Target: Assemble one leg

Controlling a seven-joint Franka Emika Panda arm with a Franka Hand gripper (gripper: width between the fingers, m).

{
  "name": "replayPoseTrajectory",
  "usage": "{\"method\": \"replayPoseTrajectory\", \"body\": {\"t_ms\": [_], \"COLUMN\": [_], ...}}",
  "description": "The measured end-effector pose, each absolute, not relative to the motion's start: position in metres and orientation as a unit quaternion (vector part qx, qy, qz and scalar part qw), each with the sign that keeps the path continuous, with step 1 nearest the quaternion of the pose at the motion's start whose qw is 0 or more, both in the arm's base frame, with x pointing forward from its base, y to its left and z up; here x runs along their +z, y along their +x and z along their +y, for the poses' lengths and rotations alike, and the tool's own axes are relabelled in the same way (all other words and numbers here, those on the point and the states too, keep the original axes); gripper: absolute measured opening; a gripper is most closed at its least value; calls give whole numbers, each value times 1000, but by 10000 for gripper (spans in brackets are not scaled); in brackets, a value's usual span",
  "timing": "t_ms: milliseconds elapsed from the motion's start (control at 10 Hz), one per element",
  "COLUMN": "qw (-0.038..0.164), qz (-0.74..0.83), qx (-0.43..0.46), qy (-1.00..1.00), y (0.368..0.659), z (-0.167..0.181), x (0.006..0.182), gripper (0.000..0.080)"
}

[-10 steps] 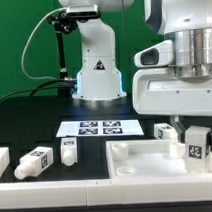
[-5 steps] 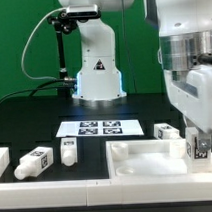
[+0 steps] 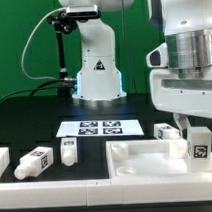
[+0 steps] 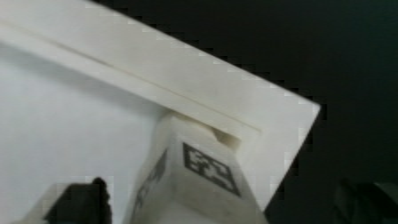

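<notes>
While I watch remotely, hand (image 3: 199, 150) open around tagged leg (image 3: 199, 142) standing upright at near corner of white tray panel (image 3: 136, 161), three spare legs (image 3: 36, 161) on black desk (image 3: 45, 132), marker board (image 3: 99, 126) behind.

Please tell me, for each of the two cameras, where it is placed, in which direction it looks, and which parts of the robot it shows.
Exterior view: off the arm, low, level across the table; shows the arm base, the gripper, the marker board.
Wrist view: on the wrist, looking along the fingers at the leg against the tray-shaped panel.
Shared: leg, panel, gripper.
</notes>
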State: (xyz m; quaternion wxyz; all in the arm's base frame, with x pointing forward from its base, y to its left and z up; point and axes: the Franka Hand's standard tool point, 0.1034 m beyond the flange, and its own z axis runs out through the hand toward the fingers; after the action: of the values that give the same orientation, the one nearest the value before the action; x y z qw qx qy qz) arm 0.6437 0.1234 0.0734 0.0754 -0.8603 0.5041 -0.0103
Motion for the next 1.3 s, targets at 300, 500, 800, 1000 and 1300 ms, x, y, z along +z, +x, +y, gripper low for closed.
{"method": "replayPoseTrajectory", "body": {"t_ms": [300, 500, 800, 1000, 1300], "qw": [69, 53, 21, 21, 27], "qz": [419, 266, 62, 76, 182], "qx": [-16, -28, -41, -41, -38], "qy": [-905, -962, -997, -996, -982], "y": [638, 637, 641, 641, 640], "z": [128, 124, 109, 109, 110], "x": [72, 70, 71, 71, 70], "gripper": [648, 649, 649, 500, 284]}}
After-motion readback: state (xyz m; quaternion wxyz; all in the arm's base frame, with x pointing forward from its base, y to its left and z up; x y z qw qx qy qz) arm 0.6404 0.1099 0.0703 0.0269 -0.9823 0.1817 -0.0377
